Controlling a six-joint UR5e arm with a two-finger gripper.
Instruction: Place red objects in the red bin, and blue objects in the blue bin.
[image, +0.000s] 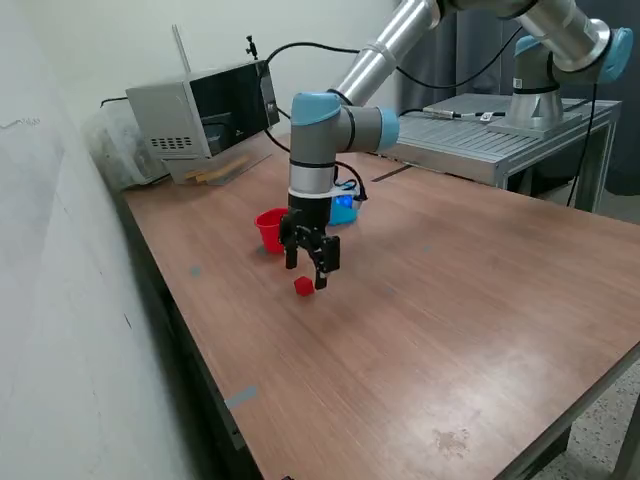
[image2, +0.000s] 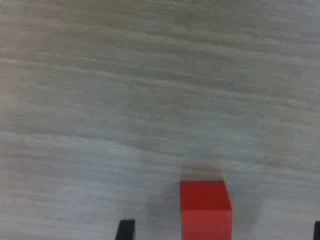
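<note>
One small red cube (image: 304, 287) lies on the wooden table (image: 450, 320). My gripper (image: 307, 272) hangs just above it, open, one finger on each side. The wrist view shows the same red cube (image2: 205, 210) resting on the wood between the dark fingertips (image2: 125, 231), untouched. The red bin (image: 269, 228), a small red cup, stands upright just behind the gripper, toward the exterior view's left. The blue bin (image: 344, 210), a light blue cup, is partly hidden behind my wrist.
A grey box-shaped appliance (image: 200, 115) sits at the table's back corner by the wall. A raised metal platform (image: 500, 140) holding the arm's base stands on the exterior view's right. A strip of blue tape (image: 240, 397) marks the near table edge.
</note>
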